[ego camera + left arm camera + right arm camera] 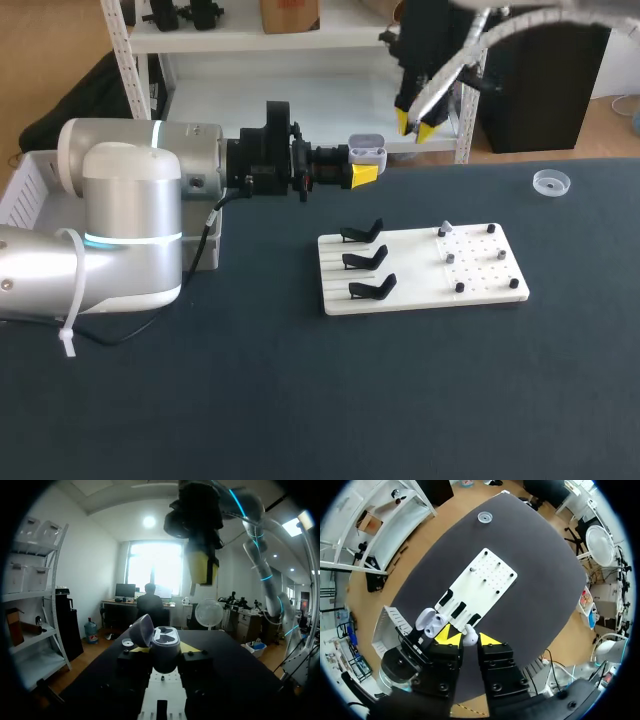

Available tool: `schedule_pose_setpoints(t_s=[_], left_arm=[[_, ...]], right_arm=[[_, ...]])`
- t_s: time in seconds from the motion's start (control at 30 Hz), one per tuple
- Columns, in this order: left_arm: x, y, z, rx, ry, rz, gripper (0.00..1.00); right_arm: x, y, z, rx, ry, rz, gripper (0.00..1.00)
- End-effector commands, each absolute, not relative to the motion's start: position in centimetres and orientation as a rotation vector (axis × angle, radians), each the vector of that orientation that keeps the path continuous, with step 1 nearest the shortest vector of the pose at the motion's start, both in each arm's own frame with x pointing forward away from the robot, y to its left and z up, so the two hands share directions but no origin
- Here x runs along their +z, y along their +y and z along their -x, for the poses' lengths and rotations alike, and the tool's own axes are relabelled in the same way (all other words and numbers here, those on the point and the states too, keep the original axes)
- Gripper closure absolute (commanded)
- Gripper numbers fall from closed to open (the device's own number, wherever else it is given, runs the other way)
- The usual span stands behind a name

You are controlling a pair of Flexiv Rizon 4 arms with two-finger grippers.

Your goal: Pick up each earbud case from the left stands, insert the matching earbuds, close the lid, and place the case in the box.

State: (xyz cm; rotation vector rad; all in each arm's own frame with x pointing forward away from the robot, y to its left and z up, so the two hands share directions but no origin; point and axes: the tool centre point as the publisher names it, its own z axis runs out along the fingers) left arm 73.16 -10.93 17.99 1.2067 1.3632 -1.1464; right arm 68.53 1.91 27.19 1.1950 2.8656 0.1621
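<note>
My left gripper (pixel 365 172) is shut on a grey earbud case (pixel 368 150), held above the table's far side with its lid open. In the left wrist view the case (pixel 165 647) sits between my yellow fingertips (pixel 192 647), its lid (pixel 142 630) tipped back. My right gripper (pixel 420 127) hangs above and slightly right of the case, seen from below as the right gripper (pixel 201 567). In the right wrist view the right gripper (pixel 468 639) is shut on a small white earbud (pixel 470 640), with the open case (pixel 432 622) below and beside it.
A white board (pixel 480 285) lies mid-table with three empty black stands (pixel 365 260) on its left and pegs on its right, one carrying a small pale piece (pixel 446 230). A clear round dish (pixel 550 181) sits far right. A white box (pixel 25 185) stands at the left edge.
</note>
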Motion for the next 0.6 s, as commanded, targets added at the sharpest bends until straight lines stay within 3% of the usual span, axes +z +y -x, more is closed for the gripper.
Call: schedule_pose_setpoints(t_s=[0.03, 0.6], left_arm=[[17.93, -10.92, -73.15, -1.146, 1.36, -1.205, 1.0], [17.93, -10.92, -73.15, -1.146, 1.36, -1.205, 1.0]], right_arm=[[27.22, 3.21, -68.63, 0.092, 2.796, -1.191, 1.0], [27.53, 3.95, -69.28, 0.054, 2.829, -1.408, 1.0]])
